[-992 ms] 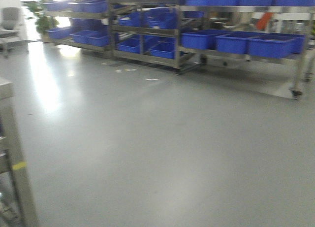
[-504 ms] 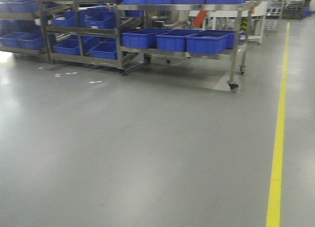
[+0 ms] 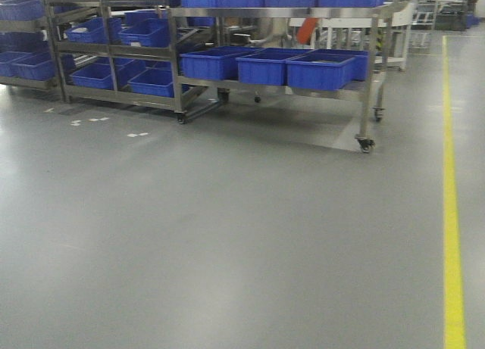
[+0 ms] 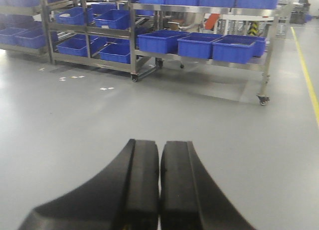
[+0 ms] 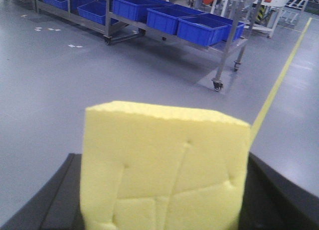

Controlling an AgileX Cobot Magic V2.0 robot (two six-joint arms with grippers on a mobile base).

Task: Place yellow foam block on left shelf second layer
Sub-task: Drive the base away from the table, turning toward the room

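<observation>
The yellow foam block (image 5: 164, 160) fills the middle of the right wrist view, its face creased by shallow lines. My right gripper (image 5: 164, 195) is shut on it, with a black finger (image 5: 60, 195) showing on each side. In the left wrist view my left gripper (image 4: 160, 150) hangs over bare grey floor, slightly open, its pads close together with nothing between them. Steel racks (image 3: 114, 57) with blue bins stand across the floor; I cannot tell whether one of them is the left shelf. Neither gripper shows in the front view.
A wheeled steel cart (image 3: 367, 99) carries blue bins (image 3: 318, 70) on its lower level, to the right of the racks. A yellow floor line (image 3: 452, 228) runs along the right side. Small white marks (image 3: 136, 135) lie on the grey floor before the racks.
The front view has swung right: the racks slid left in frame, a steel frame at the near left went out of view, and the yellow floor line came in.
</observation>
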